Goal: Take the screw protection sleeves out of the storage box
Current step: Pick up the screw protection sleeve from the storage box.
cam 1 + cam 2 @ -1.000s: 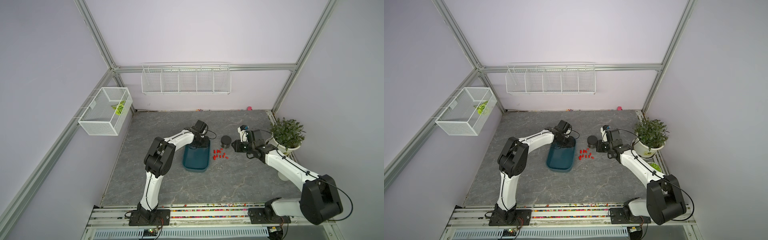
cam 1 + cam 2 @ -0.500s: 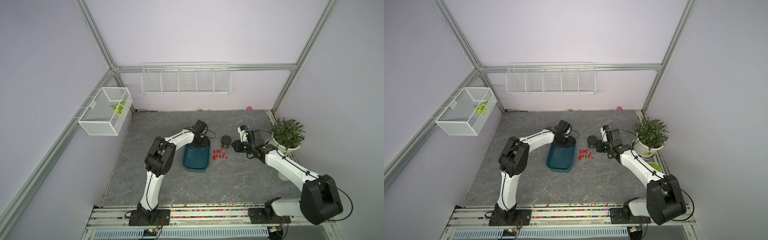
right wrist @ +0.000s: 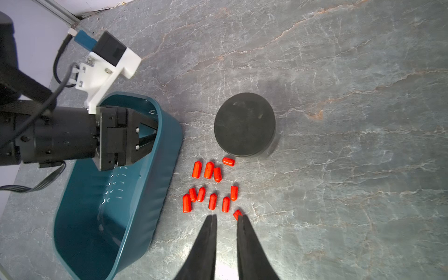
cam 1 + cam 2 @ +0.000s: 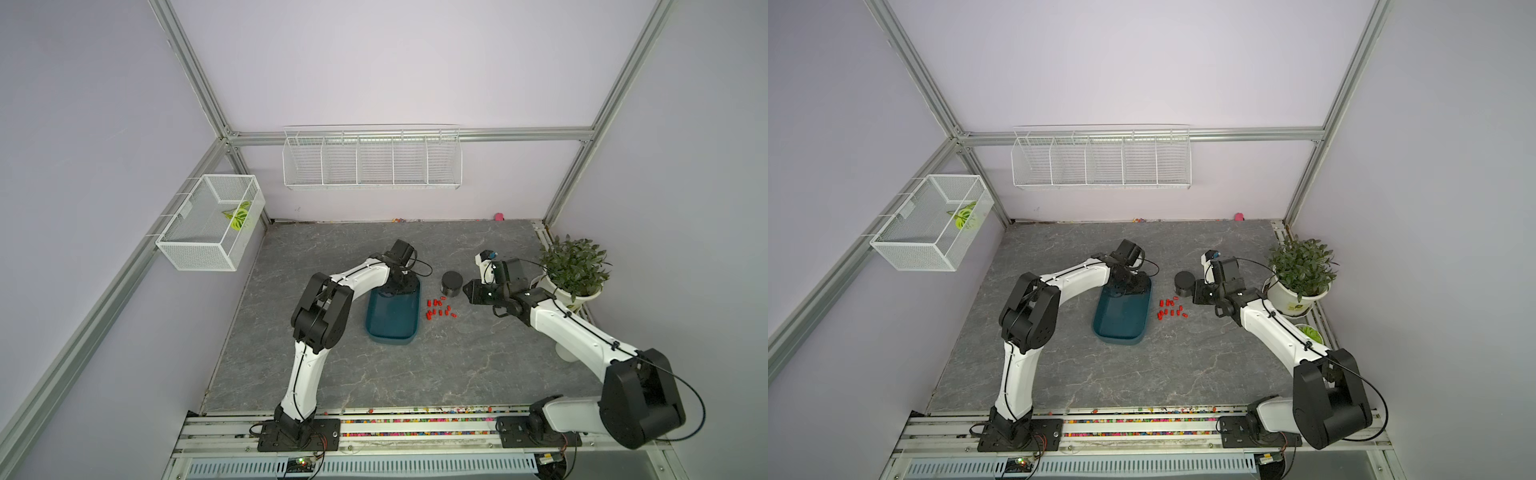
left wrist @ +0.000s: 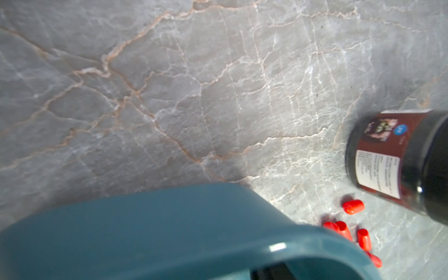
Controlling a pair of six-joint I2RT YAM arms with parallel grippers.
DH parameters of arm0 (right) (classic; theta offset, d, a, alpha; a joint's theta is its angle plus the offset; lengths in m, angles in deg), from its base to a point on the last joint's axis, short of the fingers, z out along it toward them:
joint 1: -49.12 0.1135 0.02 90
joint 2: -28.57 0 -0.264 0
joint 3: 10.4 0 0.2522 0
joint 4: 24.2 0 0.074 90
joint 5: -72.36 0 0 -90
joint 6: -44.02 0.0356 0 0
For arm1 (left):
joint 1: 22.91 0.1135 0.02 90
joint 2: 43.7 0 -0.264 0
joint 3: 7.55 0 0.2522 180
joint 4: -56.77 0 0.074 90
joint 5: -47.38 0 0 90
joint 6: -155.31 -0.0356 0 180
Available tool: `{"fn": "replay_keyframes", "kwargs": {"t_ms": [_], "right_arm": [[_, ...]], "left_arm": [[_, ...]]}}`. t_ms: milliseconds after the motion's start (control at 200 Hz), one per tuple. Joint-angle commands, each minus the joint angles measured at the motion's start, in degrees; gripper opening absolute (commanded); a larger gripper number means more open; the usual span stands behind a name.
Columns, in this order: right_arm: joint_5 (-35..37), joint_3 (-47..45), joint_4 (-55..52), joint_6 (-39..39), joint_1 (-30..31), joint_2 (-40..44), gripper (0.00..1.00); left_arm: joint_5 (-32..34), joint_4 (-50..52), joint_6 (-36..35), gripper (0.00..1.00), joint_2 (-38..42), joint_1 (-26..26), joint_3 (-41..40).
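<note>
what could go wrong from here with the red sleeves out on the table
1. The right end effector has one fingertip right beside the nearest of the screw protection sleeves; a small sideways move may flick it, and these round caps would likely roll.
2. The left end effector reaches inside the storage box, whose wall stands close to the sleeves; dragging the box could plough into them.

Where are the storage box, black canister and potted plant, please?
storage box [image 4: 392, 318]: in a top view, bare floor.
black canister [image 3: 244, 123]: right wrist view, lid.
potted plant [image 4: 1302, 266]: in a top view, leaves.
</note>
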Motion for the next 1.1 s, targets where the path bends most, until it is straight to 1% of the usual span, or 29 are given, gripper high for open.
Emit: {"fn": "replay_keyframes", "kwargs": {"t_ms": [0,160,395,755,920,990,1095], "right_arm": [[0.51,1.36,-0.95,-0.7,0.33,-0.71,0.21],[0.42,1.47,-1.07,-0.74,0.28,-0.89,0.21],[0.41,1.66,-1.2,-0.69,0.29,-1.06,0.21],[0.3,1.75,-1.24,-0.72,0.33,-1.17,0.21],[0.33,1.83,-1.33,-0.8,0.38,-1.34,0.21],[0.33,1.83,-1.29,-0.83,0.35,-1.35,0.2],[0.24,1.87,-1.39,-0.81,0.33,-1.45,0.21]], "left_arm": [[1.22,1.51,-0.32,0.33,-2.3,-0.9,2.37],[2.62,3.09,-0.48,0.3,-3.21,-1.63,3.92],[2.73,3.63,-0.36,0.28,-3.78,-1.72,4.41],[3.27,4.25,-0.18,0.18,-4.18,-1.72,4.9],[3.41,4.51,-0.14,0.16,-4.45,-1.72,5.2],[3.38,4.43,-0.16,0.13,-4.24,-1.72,5.07],[3.46,4.17,-0.14,0.13,-3.94,-1.72,4.68]]}}
